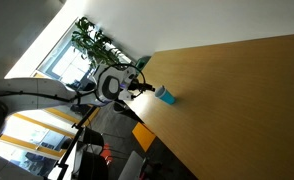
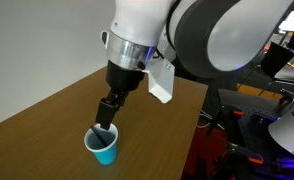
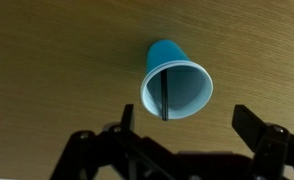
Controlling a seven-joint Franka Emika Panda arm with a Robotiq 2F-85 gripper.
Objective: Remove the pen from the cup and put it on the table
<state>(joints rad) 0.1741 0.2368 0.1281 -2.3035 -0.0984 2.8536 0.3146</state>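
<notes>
The light blue cup (image 3: 177, 85) stands upright on the wooden table (image 3: 47, 60), with the dark pen (image 3: 163, 95) leaning inside against its left wall. It also shows in both exterior views (image 1: 165, 95) (image 2: 103, 146), near the table's edge. My gripper (image 3: 187, 125) is open and empty, hovering just above the cup, its fingers spread to either side of the rim. In an exterior view the gripper (image 2: 106, 115) hangs right over the cup's mouth.
The table edge (image 2: 192, 120) runs close beside the cup. Plants (image 1: 97, 45) and a window stand beyond the table. Equipment and cables (image 2: 257, 130) lie below the table's edge.
</notes>
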